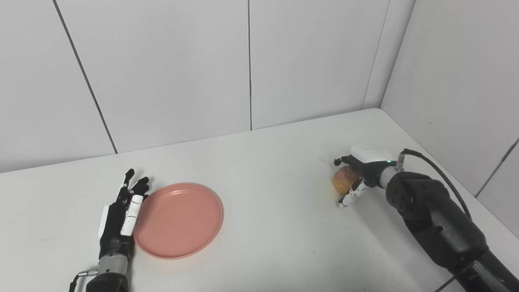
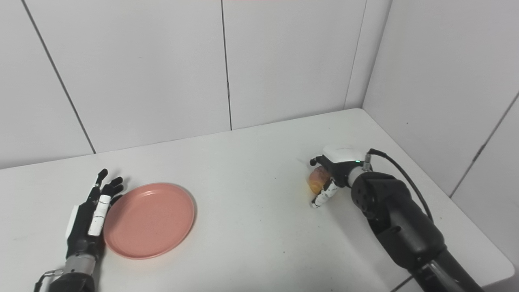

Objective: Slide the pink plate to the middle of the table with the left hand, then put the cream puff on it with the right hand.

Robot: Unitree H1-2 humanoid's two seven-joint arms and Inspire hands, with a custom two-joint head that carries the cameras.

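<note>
Left hand (image 1: 121, 215), fingers spread flat, touches plate (image 1: 178, 221) just to its right; right hand (image 1: 359, 178), well right, clamps cream puff (image 1: 344, 180).

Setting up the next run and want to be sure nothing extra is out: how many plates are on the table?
1. The pink plate lies on the left part of the table, beside the open left hand. No other plate shows in either view.
</note>
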